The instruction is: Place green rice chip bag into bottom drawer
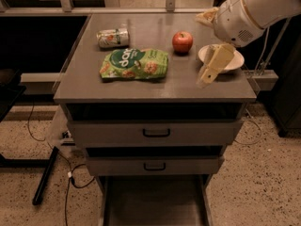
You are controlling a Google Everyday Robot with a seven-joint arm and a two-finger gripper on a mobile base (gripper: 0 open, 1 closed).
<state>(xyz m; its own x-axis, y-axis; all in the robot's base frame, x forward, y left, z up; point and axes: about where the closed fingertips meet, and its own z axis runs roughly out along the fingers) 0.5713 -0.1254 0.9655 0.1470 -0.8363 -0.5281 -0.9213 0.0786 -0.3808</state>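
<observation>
The tool (207,76), wide open, hangs by the white bowl (238,60), right of the green rice chip bag (134,64).

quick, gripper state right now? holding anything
Gripper: over the grey metal cabinet top, by the round white bowl; it is open. The flat light-green rice chip bag lies apart from it, not held.

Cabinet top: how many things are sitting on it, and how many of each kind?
Green chip bag: 1
Can: 1
Red apple: 1
White bowl: 1
Total: 4
The claw hangs over the bowl on the right side; it is not counted.
</observation>
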